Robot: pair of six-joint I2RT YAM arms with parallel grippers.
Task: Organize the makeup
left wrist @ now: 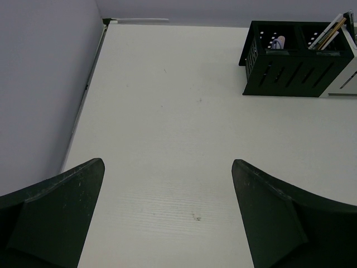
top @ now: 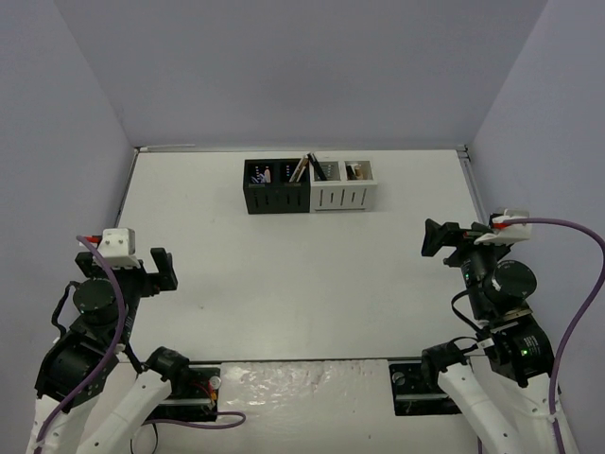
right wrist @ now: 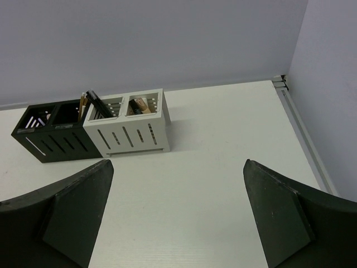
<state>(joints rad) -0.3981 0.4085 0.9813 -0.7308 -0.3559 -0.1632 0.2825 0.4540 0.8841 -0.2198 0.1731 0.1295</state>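
The makeup stands inside the black organizer and the white organizer at the back middle of the table. Thin black and tan pencils lean at the join of the two boxes, also seen in the right wrist view and the left wrist view. A lilac item shows in the black box's left slot. A tan and black item lies in the white box's right slot. My left gripper is open and empty near the front left. My right gripper is open and empty at the right.
Grey walls enclose the white table on three sides, with a raised rim along the left edge and right edge. The arm bases stand at the near edge.
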